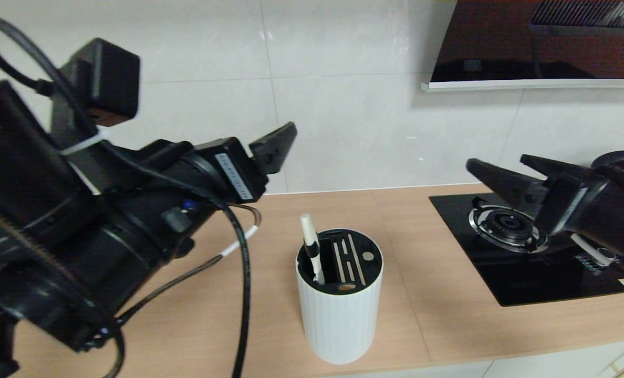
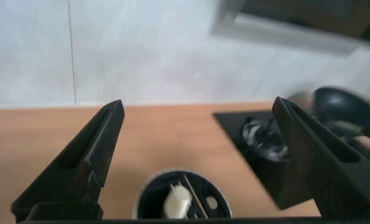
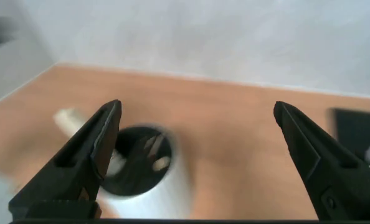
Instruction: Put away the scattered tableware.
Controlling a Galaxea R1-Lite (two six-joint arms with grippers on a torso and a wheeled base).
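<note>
Utensil handle (image 1: 310,247), white with a dark band, stands in the white ribbed holder (image 1: 338,320), below and between the claws. Jaws spread and empty on left gripper (image 2: 197,112) and right gripper (image 3: 197,112). Probably light, stiff, slick plastic: pinch mid-handle, crosswise. Gas burner (image 1: 506,223) lies under the right claw.

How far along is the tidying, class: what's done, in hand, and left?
Done: a white-handled utensil stands in the white holder. In hand: nothing; the left gripper and right gripper are open and empty above the counter. Left: probably little beyond pulling the arms back.
</note>
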